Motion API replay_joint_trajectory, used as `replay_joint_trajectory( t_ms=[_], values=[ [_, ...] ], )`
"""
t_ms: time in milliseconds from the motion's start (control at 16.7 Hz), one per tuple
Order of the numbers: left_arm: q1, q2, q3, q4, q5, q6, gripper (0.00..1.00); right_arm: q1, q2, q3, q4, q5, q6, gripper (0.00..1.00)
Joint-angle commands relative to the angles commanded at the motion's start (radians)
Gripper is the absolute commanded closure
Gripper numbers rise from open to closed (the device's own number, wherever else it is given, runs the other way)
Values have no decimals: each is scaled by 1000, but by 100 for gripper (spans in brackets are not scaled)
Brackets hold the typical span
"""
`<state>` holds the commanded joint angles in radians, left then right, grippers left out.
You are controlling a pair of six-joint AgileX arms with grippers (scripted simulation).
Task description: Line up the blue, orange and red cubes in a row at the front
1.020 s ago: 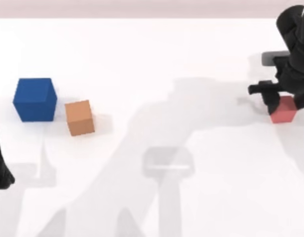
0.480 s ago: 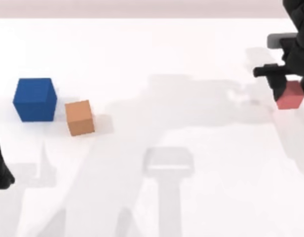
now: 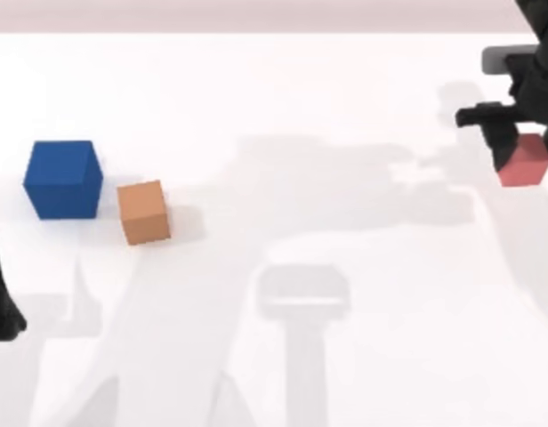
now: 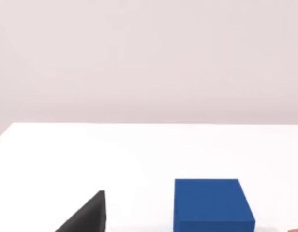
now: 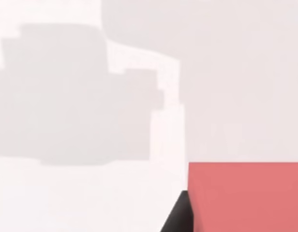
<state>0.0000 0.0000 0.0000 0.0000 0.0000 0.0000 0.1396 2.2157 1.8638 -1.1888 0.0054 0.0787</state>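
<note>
Red cube (image 3: 526,163) is sitting clamped in the right end effector (image 3: 520,149) at the counter's (image 3: 345,116) far right edge, lifted above the surface. Orange cube (image 3: 144,212) and blue cube (image 3: 63,179) are resting well away to its left, just beside each other. Left end effector (image 3: 3,307), its grip unreadable, is parked near them.

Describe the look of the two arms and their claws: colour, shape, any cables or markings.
Both arms are plain matte black. The right arm, at the table's right edge, is a bulky jointed body with a light grey block near its top and a thin flat bar jutting sideways above the right claw. Only a dark tapering piece of the left arm shows at the left edge. No cables or markings are visible.
</note>
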Motion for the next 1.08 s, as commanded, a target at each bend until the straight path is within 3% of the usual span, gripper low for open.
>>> replay_joint_trajectory(
  t_ms=[240,540,720,1080],
  values=[
    [0,0,0,0,0,0,0,140,-99,-122,22,4,153,100],
    [0,0,0,0,0,0,0,428,-289,-376,61,10,491,100],
    [0,0,0,0,0,0,0,556,-390,-494,87,14,622,100],
    [0,0,0,0,0,0,0,588,-421,-526,95,15,657,100]
  ],
)
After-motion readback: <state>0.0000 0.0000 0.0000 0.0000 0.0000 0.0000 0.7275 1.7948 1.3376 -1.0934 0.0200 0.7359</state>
